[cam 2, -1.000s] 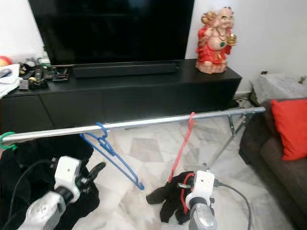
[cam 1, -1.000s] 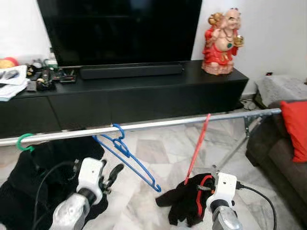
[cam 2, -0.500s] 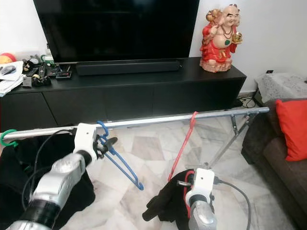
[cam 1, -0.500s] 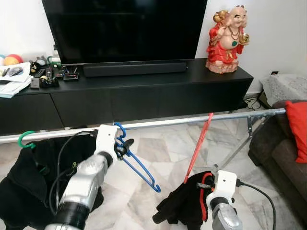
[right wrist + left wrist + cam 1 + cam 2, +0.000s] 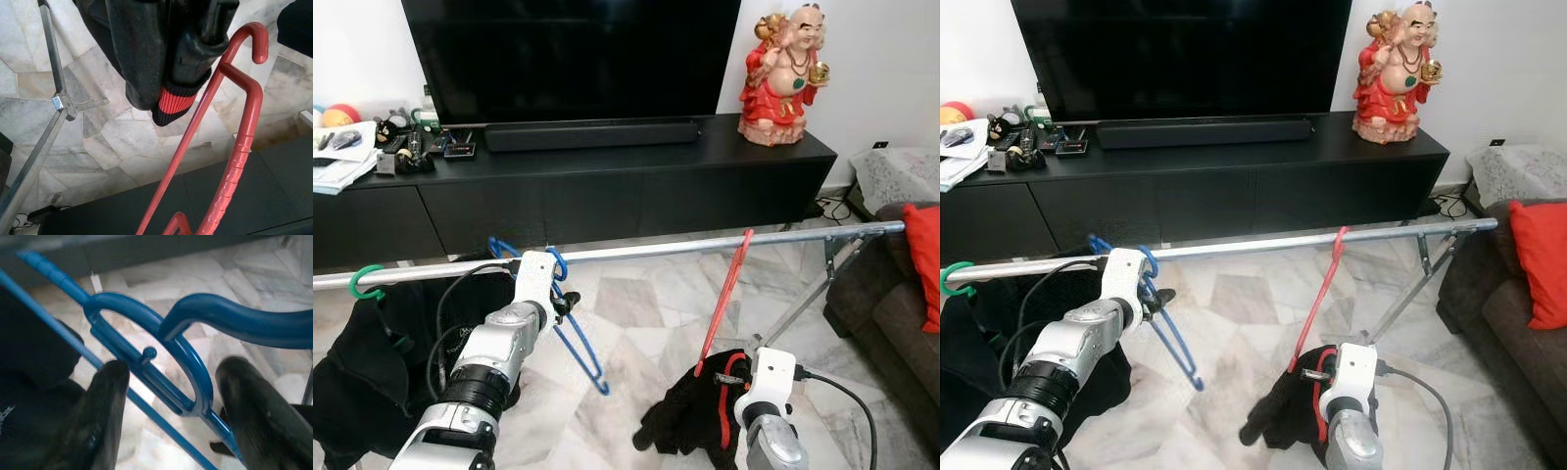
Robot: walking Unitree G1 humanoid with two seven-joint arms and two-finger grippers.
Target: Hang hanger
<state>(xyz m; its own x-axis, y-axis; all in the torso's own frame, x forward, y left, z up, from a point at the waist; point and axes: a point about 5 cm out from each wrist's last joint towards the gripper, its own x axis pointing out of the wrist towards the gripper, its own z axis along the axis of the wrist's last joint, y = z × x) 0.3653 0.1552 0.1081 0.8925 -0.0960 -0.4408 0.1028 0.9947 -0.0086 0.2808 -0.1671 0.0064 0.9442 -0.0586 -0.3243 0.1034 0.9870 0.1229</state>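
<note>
A living room seen from the robot's head: a black TV console along the top of the frame, and a silver clothes rail crossing the middle from left to right above a marble floor.

Left of centre, a blue plastic hanger has its hook over the rail and its body tilts down toward the lower middle. The left gripper is raised to it just below the hook. In the left wrist view its two black fingers stand apart on either side of the hanger's neck, not closed on it.

Right of centre, a red hanger leans with its hook at the rail and its lower end hanging free beside a black garment with red trim at the lower middle. The right gripper looks closed on that dark cloth.

A green hook sits on the rail at the far left, above another dark garment.

The blue hanger is probably light, thin and rigid, with smooth plastic that may slip or swing on the rail. The neck just under the hook seems the best place to pinch it, firmly but gently
</note>
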